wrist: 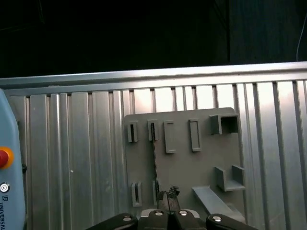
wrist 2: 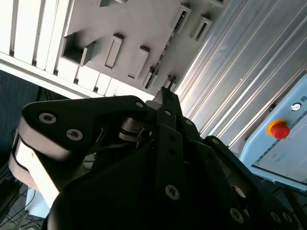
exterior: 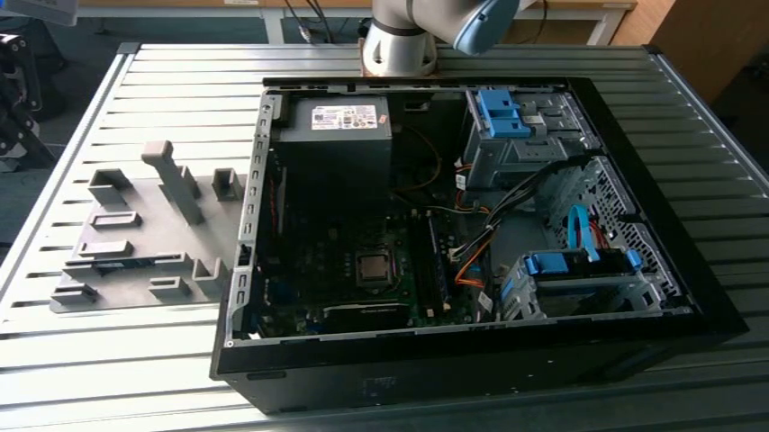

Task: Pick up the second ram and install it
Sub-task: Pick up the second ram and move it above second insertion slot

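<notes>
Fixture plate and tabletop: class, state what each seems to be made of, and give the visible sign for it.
Fixture plate: probably plastic, matte grey; an even, dull surface with moulded-looking blocks and no shine. Tabletop: apparently metal, perhaps aluminium, with a silvery finish; long ribbed slats that reflect light brightly.
</notes>
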{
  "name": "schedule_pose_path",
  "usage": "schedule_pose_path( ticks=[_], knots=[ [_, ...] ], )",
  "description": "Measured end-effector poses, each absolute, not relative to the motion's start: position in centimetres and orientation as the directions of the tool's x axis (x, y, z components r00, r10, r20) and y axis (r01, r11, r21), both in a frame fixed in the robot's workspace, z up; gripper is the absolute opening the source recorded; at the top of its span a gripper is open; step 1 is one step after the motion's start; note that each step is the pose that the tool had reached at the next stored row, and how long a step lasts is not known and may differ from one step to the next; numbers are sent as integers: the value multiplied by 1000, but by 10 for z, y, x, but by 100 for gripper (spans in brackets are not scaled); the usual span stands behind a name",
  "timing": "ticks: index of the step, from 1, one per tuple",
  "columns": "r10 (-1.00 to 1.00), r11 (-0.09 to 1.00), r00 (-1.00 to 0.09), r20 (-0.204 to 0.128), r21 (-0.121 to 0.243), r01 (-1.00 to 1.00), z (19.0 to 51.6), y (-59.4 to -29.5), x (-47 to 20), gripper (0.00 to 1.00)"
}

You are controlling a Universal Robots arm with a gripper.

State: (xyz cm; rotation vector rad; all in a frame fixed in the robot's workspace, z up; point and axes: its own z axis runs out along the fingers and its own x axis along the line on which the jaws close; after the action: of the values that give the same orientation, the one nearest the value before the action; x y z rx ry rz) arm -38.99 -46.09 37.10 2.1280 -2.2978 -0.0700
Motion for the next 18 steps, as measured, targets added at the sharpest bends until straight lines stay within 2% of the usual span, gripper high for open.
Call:
schedule_pose_path(
  ticks=[4, 6, 7, 8, 14, 15, 16, 17, 18],
  knots=[
    [-997, 76, -77, -24, 39, -996, 371, -461, -390, 11],
    [-997, 76, -77, -27, 39, -996, 370, -461, -390, 23],
    [-997, 76, -77, -32, 39, -996, 369, -461, -390, 23],
    [-996, 76, -77, -37, 39, -996, 367, -461, -390, 30],
    [-996, 75, -77, -42, 40, -996, 358, -462, -390, 31],
    [-996, 75, -77, -42, 40, -996, 357, -462, -391, 36],
    [-996, 75, -77, -42, 40, -996, 355, -462, -391, 36],
    [-996, 75, -77, -42, 40, -996, 353, -463, -391, 43],
    [-996, 75, -77, -42, 40, -996, 352, -463, -391, 43]
  ],
)
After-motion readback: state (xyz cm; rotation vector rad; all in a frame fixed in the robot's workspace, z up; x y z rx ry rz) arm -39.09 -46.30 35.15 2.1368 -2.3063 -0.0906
